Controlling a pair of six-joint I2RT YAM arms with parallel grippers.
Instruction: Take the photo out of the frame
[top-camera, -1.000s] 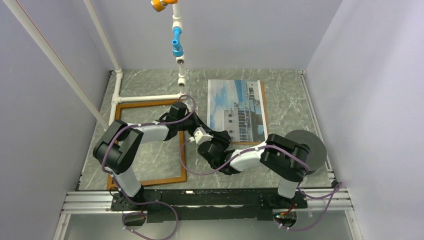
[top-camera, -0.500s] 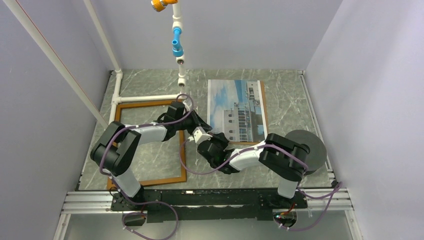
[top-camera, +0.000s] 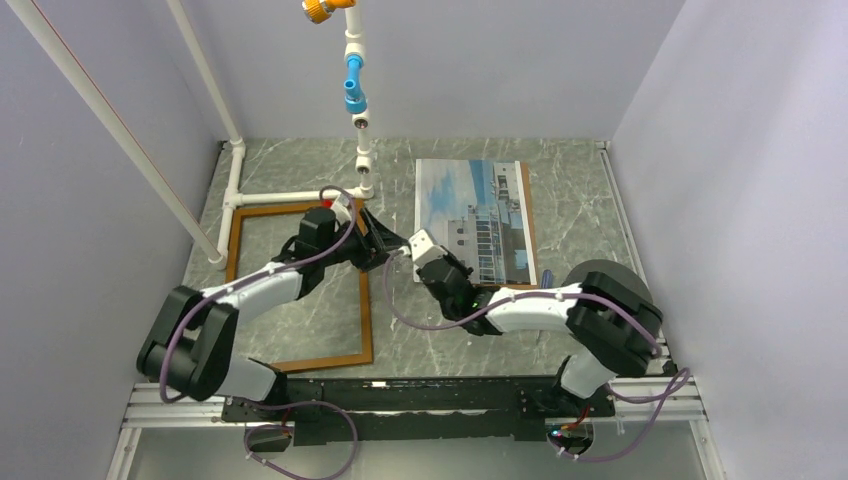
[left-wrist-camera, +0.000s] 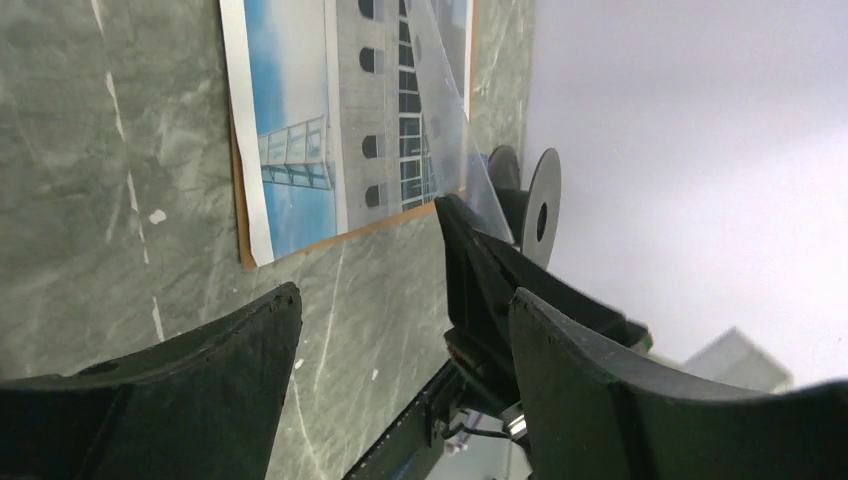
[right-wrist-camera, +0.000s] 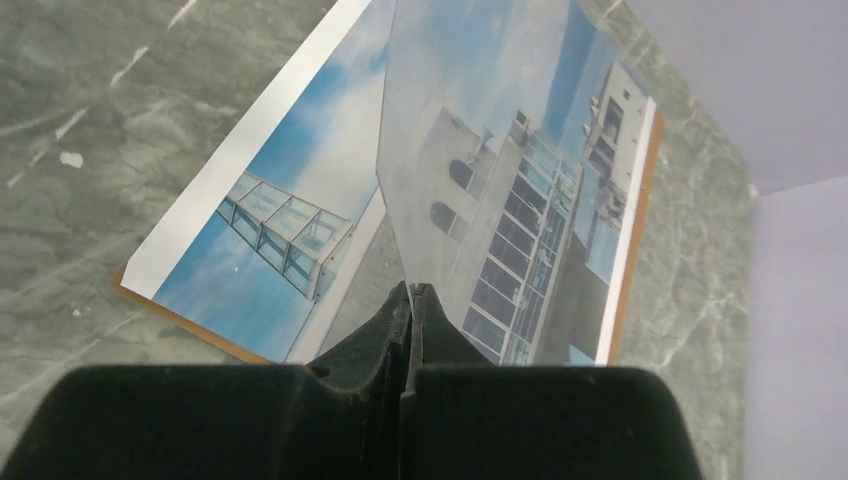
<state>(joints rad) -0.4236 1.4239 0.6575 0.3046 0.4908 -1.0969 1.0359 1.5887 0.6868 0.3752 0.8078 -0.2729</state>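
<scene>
Now the right fingers have reached forward, pinching a clear sheet tilted over the photo, which lies on its brown board on the counter, right of the frame. The left fingers have shifted left, spread and empty, near 1 white pipe.

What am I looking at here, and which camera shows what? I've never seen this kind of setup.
Two robot arms are bolted at the near edge of a table. One picture looks down from above; the other two come from a camera on each wrist. The empty frame lies flat in front of the left arm. Beside it, the photo rests on a brown backing board. The right gripper is pinched shut on a clear sheet raised over the photo. The left gripper is open, holding nothing.
</scene>
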